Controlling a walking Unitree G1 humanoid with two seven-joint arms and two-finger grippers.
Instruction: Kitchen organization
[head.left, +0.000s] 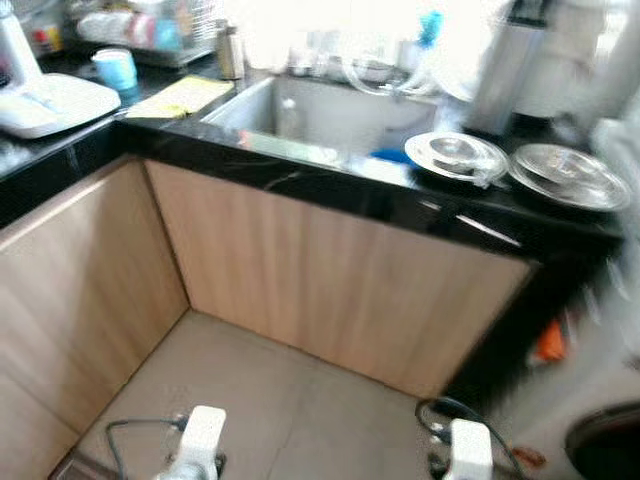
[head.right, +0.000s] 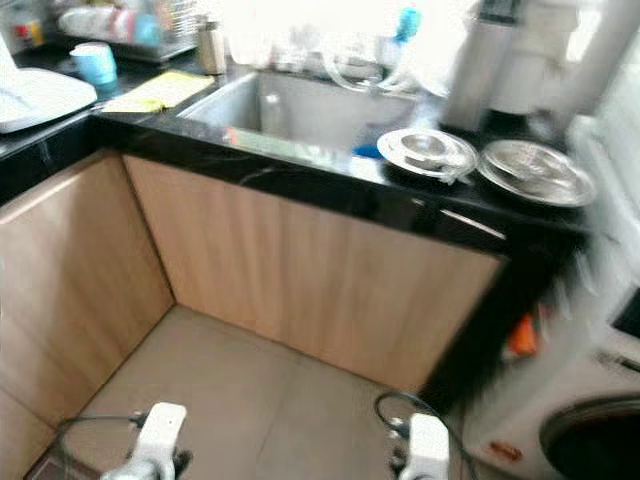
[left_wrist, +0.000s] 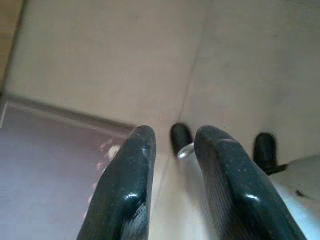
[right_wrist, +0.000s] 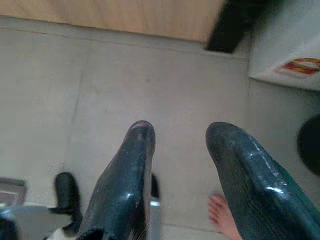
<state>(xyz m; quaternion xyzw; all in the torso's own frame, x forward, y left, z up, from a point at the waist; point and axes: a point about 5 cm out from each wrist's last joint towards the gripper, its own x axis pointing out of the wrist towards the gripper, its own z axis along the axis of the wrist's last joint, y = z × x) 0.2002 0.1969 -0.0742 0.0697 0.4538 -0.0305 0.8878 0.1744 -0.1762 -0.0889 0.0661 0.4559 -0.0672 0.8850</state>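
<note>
A black L-shaped counter (head.left: 330, 185) with wooden fronts stands ahead, blurred. A steel sink (head.left: 310, 115) is set in it. Right of the sink lie two round steel plates (head.left: 457, 155) (head.left: 568, 175). On the left part sit a blue cup (head.left: 116, 68), a yellow cloth (head.left: 183, 96) and a white appliance (head.left: 55, 102). A steel bottle (head.left: 230, 52) stands behind the cloth. Both arms hang low over the floor. My left gripper (left_wrist: 172, 135) is open and holds nothing. My right gripper (right_wrist: 180, 130) is open too, with bare tiles between its fingers.
A dish rack (head.left: 140, 28) with crockery stands at the back left. A white washing machine (head.right: 590, 420) is low on the right, with an orange object (head.left: 550, 342) beside the counter's end. A person's bare foot (right_wrist: 222, 217) rests on the tiled floor (head.left: 290, 400) near my right gripper.
</note>
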